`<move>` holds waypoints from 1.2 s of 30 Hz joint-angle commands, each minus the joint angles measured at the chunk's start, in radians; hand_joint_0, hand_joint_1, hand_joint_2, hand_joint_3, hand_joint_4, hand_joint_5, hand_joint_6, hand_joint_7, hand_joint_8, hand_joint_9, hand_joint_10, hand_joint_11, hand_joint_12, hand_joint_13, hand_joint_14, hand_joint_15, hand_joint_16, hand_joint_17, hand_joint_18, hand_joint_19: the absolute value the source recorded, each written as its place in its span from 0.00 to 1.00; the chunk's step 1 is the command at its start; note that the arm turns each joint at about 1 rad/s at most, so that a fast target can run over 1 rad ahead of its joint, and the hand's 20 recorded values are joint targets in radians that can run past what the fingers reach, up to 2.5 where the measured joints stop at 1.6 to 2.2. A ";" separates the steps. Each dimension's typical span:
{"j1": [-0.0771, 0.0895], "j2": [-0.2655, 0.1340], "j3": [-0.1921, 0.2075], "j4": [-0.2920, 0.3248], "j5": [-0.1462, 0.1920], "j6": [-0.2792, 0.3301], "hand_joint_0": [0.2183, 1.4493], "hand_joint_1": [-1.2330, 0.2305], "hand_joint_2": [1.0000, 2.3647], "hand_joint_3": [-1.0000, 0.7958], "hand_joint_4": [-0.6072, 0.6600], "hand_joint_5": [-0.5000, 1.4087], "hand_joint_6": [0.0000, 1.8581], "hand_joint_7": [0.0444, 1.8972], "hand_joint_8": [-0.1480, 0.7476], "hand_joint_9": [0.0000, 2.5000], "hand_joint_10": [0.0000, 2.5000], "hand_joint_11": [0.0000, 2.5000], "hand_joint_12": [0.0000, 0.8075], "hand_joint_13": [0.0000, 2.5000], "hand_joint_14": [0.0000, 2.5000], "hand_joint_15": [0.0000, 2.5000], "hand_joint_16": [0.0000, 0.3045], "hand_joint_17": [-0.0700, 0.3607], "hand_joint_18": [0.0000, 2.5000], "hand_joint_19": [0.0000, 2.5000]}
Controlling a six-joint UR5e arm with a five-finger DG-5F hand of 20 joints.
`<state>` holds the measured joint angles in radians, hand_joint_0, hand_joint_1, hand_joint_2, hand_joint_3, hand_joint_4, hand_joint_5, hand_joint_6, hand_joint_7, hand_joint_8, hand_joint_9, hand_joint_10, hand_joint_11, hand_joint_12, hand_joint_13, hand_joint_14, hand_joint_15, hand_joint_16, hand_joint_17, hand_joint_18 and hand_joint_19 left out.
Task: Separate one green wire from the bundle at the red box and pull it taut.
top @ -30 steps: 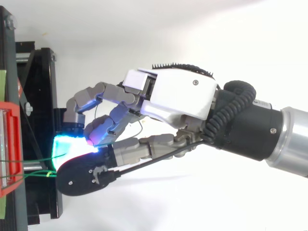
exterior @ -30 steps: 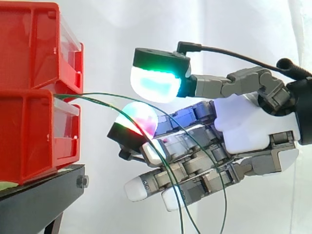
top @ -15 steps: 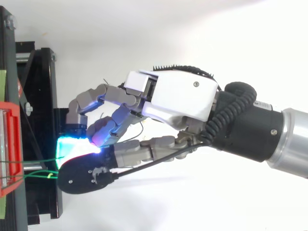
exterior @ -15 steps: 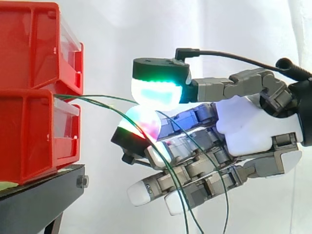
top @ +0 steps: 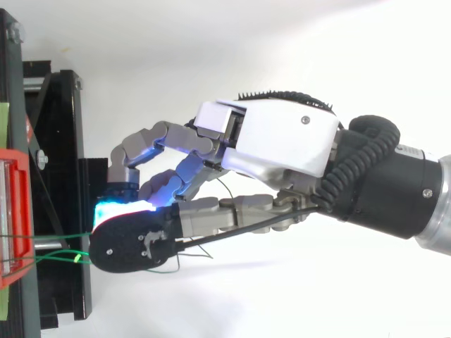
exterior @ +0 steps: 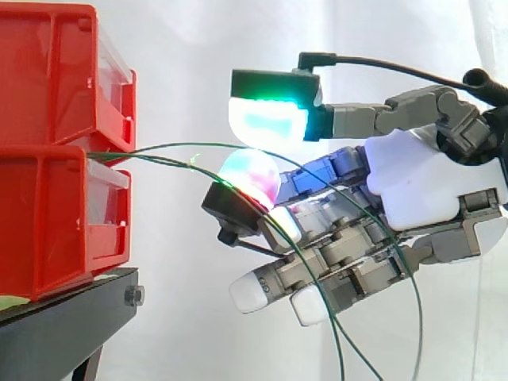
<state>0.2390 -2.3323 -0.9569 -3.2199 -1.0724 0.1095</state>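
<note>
The robot hand (exterior: 421,186) pinches the upper green wire (exterior: 171,146), which arcs slack from the red box (exterior: 55,222) above a loose second wire (exterior: 159,159), so it should draw straight away from the box, gently, without dragging that neighbour.

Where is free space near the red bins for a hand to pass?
Free: above the thin green wires, between the stacked red plastic bins and the hand; also below them, right of the black stand. Crowded: around the fingers, where wires loop.
</note>
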 commanded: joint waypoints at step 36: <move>-0.026 0.001 -0.082 0.103 0.045 -0.116 0.34 0.33 0.02 0.47 0.54 0.19 0.49 0.60 0.50 0.40 0.01 0.24 0.46 0.26 0.01 0.14 0.18 0.45 0.27 0.21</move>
<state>0.2171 -2.3321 -1.0365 -3.1401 -1.0416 0.0308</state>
